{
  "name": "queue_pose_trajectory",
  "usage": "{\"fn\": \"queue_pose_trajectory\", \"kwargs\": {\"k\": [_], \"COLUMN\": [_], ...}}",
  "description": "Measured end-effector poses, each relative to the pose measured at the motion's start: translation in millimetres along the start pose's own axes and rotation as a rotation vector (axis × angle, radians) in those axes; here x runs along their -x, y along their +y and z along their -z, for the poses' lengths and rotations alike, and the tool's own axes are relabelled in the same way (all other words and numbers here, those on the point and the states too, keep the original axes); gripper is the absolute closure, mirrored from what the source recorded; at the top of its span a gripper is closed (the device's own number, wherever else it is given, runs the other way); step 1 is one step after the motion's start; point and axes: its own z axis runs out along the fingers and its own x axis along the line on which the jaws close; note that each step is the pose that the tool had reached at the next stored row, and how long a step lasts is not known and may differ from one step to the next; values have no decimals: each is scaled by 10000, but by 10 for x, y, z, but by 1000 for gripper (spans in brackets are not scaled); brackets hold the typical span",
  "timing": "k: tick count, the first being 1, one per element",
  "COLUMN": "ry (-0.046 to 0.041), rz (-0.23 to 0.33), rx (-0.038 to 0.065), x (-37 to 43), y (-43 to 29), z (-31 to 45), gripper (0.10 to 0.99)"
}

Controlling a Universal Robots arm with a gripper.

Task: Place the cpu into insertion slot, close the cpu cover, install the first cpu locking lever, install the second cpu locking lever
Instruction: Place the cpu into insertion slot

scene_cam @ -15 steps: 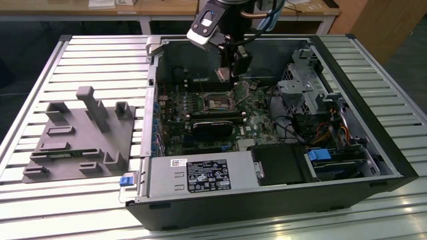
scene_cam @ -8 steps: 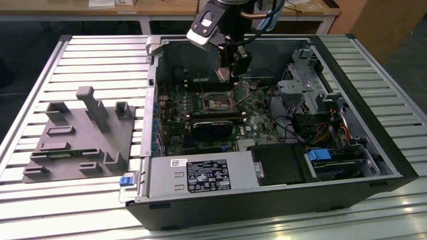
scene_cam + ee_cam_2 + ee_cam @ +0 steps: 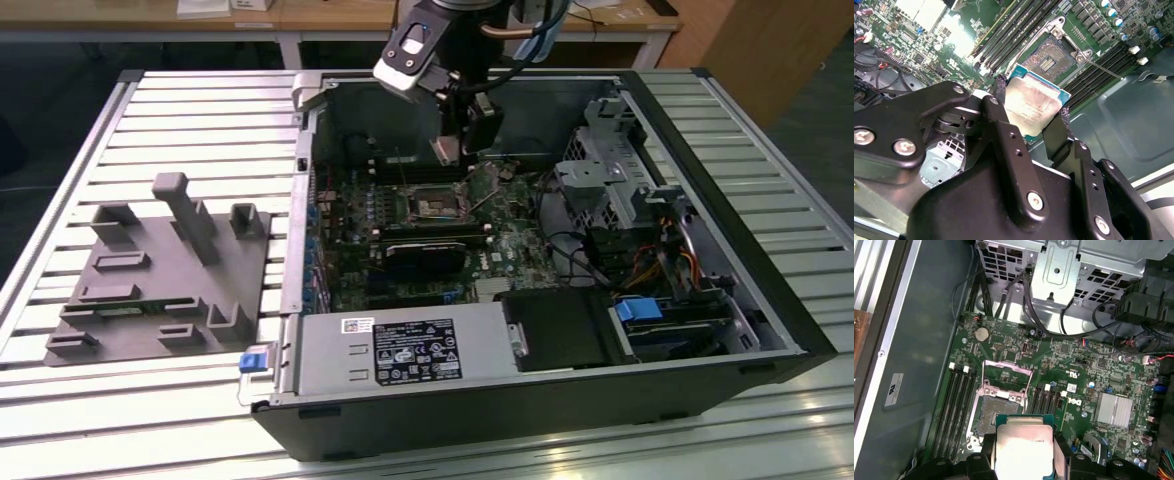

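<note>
The tool (image 3: 457, 151) grips the cpu (image 3: 443, 150) inside the open computer case (image 3: 534, 410), above the insertion slot (image 3: 438, 205). A grey fixture (image 3: 160, 270) lies on the slatted counter (image 3: 200, 100) at the exterior view's left.

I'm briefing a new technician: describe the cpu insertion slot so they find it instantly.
Inside the open computer case, find the green motherboard. The insertion slot is the square socket close to the cpu held in the hand. Unlike the long black memory slots flanking it, it has a tan-gold centre.
</note>
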Motion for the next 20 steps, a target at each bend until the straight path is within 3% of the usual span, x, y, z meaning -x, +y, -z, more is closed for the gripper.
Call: {"fn": "queue_pose_trajectory", "kwargs": {"k": [20], "ry": [-6], "rz": [-78], "rx": [1], "x": [0], "y": [-3], "z": [-42], "gripper": [545]}}
